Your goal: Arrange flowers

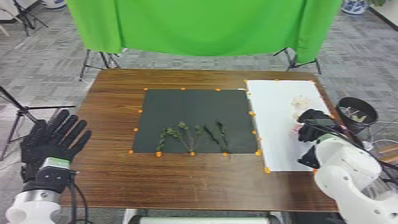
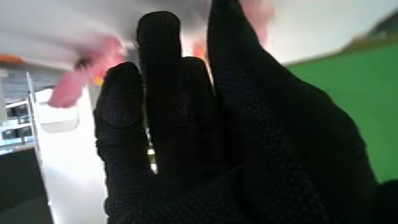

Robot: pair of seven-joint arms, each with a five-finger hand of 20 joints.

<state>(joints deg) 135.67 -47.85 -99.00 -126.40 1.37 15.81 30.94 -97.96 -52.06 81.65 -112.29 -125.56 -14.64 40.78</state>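
Note:
My left hand (image 1: 55, 142) is open, palm down, beside the table's left edge. My right hand (image 1: 315, 127) is over the white sheet (image 1: 277, 112), close to a pink flower (image 1: 296, 128); pale flowers (image 1: 300, 102) lie farther back. Several green stems with leaves (image 1: 183, 132) rest along the near part of the dark sheet (image 1: 194, 107). In the right wrist view my right hand (image 2: 191, 165) has its fingers extended, with a blurred pink flower (image 2: 89, 65) beyond them and more pink partly hidden behind the glove.
A black bin (image 1: 357, 111) with things inside stands off the table's right edge. Orange tabs line the sheets on the brown table (image 1: 187, 182). A green cloth (image 1: 204, 25) hangs behind the far edge, and a dark tripod (image 1: 18, 112) stands at the left.

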